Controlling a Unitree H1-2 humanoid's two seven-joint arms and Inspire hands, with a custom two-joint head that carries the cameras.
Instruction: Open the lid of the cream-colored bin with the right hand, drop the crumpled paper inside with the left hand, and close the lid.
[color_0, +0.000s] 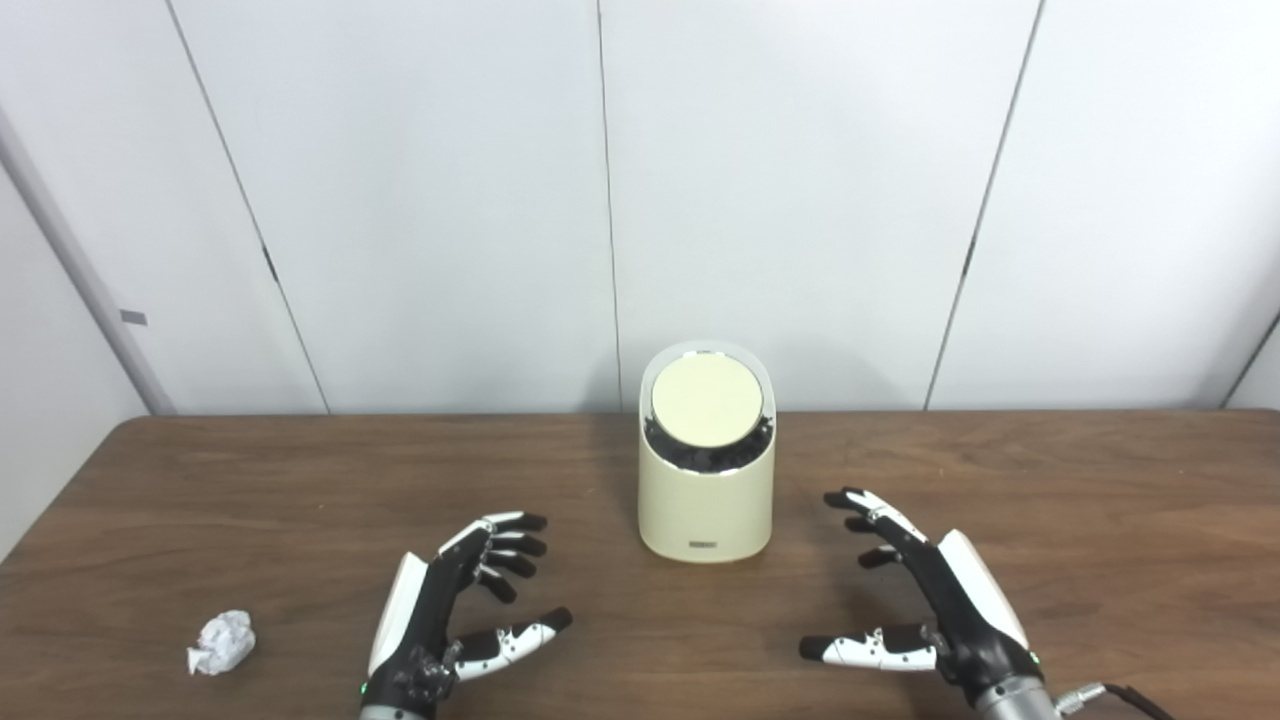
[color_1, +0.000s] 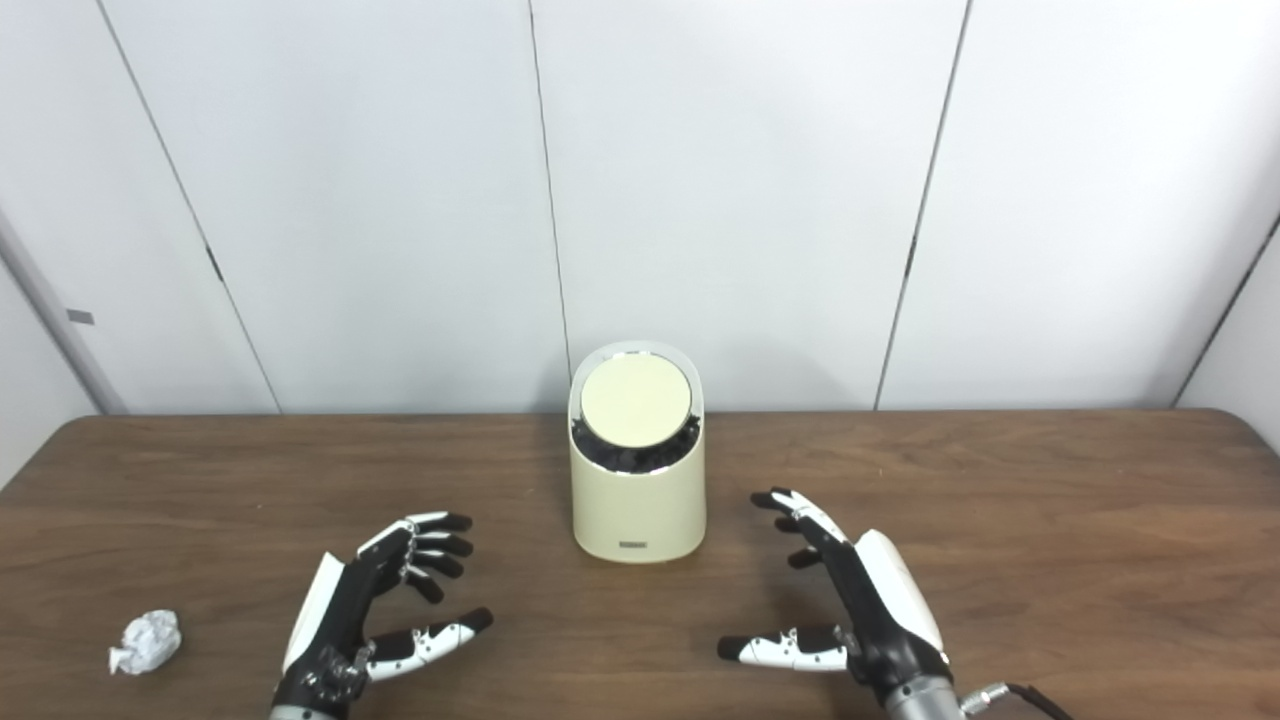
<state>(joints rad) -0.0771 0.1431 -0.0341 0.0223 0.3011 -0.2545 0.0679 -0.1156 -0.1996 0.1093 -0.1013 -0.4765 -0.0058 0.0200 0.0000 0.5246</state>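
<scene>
A cream-colored bin (color_0: 706, 500) stands upright at the middle of the wooden table (color_0: 1100, 520), near its back edge. Its round lid (color_0: 706, 400) lies shut, tilted toward me, with a dark shiny ring under it. A ball of crumpled white paper (color_0: 222, 642) rests at the front left of the table. My left hand (color_0: 455, 610) hovers open between the paper and the bin, holding nothing. My right hand (color_0: 925, 590) is open too, to the right of the bin and a little in front of it, apart from it.
White wall panels (color_0: 800, 200) rise just behind the table's back edge. The table's left corner (color_0: 120, 430) is rounded.
</scene>
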